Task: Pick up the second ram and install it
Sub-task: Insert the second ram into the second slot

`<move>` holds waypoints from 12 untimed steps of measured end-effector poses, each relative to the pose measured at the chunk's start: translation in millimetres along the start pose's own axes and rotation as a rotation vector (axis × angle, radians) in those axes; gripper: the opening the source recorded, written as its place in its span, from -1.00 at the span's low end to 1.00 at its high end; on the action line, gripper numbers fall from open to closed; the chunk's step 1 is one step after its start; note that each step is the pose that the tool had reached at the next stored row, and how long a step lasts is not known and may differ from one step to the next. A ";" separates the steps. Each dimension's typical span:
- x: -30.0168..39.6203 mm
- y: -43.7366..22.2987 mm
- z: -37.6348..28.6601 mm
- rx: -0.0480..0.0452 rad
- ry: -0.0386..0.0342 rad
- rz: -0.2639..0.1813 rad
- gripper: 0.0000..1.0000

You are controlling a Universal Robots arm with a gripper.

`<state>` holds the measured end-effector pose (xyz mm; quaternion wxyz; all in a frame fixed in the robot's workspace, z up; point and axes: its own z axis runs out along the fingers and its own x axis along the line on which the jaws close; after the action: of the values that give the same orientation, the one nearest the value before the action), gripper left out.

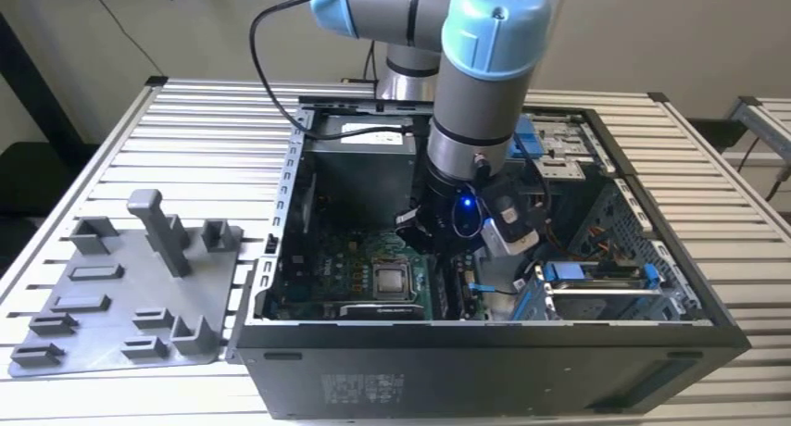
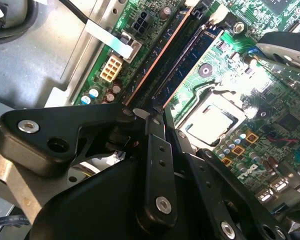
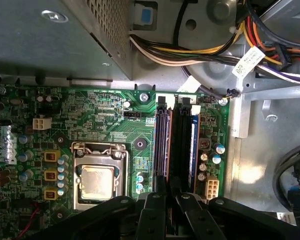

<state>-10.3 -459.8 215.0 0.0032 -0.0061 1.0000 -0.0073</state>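
Note:
My gripper (image 1: 460,259) is down inside the open computer case, right over the memory slots beside the silver square chip (image 3: 96,180). In both wrist views its black fingers (image 3: 155,210) stand close together at the near end of the slots. The second ram (image 3: 165,140) (image 2: 157,55) shows edge-on as a long thin strip with an orange-brown edge, standing in a slot and running in between the fingertips. My gripper (image 3: 171,192) (image 2: 152,112) is shut on it. Another memory stick (image 3: 193,145) (image 2: 190,55), blue with dark chips, stands in a slot alongside.
The green motherboard (image 3: 105,120) lies on the case floor. A bundle of coloured cables (image 3: 200,50) and a metal power supply box (image 3: 55,35) sit behind the slots. The grey tray of upright holders (image 1: 124,278) lies on the table at the exterior view's left.

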 end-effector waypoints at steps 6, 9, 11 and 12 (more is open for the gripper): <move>-0.1 0.4 0.6 -0.0022 -0.0003 0.000 -0.69; 0.0 0.1 0.3 -0.0004 -0.0002 0.000 -0.57; 0.0 0.0 -0.2 0.0001 0.0000 0.000 -0.57; 0.0 0.0 -2.1 -0.0008 0.0000 0.001 -0.57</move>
<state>-10.3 -459.8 217.1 0.0031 -0.0058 1.0000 -0.0069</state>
